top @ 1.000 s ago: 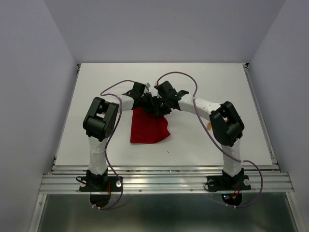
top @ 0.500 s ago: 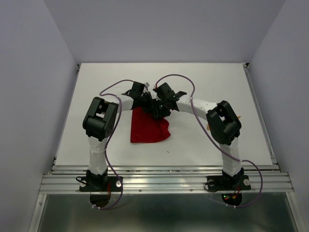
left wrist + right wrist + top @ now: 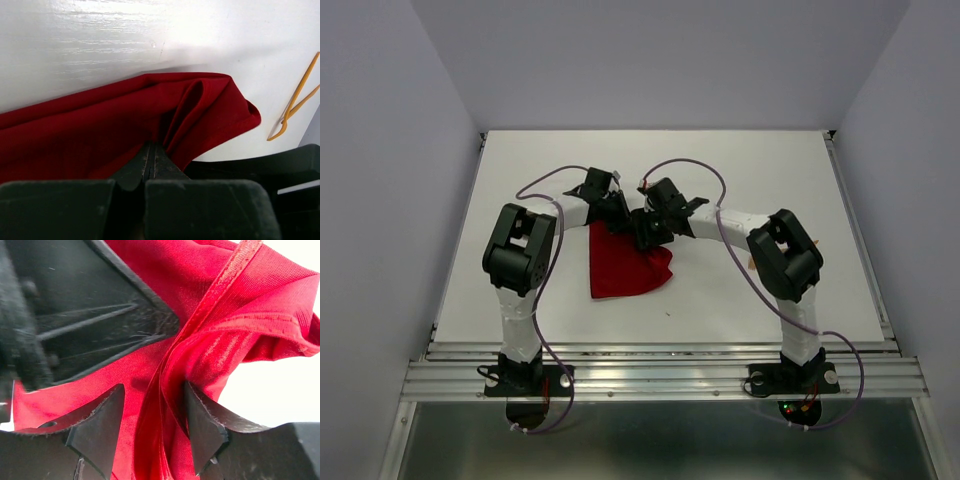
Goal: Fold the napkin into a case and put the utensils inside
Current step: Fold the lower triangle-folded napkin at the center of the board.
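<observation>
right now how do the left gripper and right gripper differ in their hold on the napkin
The left gripper is shut, pinching a fold of the napkin; the right gripper stands open, folds lying between its jaws. Left gripper reaches in from the left, right gripper from the right. Both work the napkin's far edge.

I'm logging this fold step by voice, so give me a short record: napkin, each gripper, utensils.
napkin: red, loosely folded on the table, no case yet
left gripper: shut on the napkin
right gripper: open, jaws apart around a napkin fold
utensils: orange, on the table, outside the napkin
</observation>
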Tool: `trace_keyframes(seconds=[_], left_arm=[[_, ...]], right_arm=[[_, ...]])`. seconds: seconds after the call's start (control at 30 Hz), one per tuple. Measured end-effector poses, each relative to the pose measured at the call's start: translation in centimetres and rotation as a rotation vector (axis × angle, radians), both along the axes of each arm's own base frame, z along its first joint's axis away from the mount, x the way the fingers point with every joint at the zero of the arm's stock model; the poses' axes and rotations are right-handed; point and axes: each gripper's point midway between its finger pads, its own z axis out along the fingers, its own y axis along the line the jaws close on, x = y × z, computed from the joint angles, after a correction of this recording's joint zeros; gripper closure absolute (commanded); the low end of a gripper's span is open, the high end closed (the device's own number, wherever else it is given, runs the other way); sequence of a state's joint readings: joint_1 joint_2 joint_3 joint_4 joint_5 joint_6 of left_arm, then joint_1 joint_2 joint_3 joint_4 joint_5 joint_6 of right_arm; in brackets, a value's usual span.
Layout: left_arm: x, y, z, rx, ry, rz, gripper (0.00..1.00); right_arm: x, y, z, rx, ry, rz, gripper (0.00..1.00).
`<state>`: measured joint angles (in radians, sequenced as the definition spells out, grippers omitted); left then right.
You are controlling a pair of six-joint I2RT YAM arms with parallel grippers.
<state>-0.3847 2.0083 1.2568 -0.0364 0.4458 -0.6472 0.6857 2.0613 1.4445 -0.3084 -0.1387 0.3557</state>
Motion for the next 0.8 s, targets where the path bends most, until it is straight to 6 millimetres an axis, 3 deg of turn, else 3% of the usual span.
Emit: trace_keyframes(seconds=[0.37,0.4,0.47,0.6,0.8], left_arm=[[0.3,1.0,2.0,-0.026,-0.017,0.021,0.69],[0.4,1.1,2.1,-0.032,-0.016,0.024,0.56],[0.2,1.2,2.4,-0.046,-0.014,0.026,0.4],[0.2,1.3,2.7,-0.058,-0.014,0.026,0.21],[0.6,1.7,2.8,-0.072,-0.023,0.034,0.2]], right_arm=[[0.5,0.9,0.1,0.083,-0.072,0.041,0.43],[0.5,0.9,0.1,0.087,-0.078,0.044,0.43],[0.5,0.9,0.2,0.091,-0.085,0.049,0.43],[0.4,1.0,0.2,0.106,-0.101,0.065,0.42],[0.4,1.0,0.2,0.122,-0.107,0.081,0.43]])
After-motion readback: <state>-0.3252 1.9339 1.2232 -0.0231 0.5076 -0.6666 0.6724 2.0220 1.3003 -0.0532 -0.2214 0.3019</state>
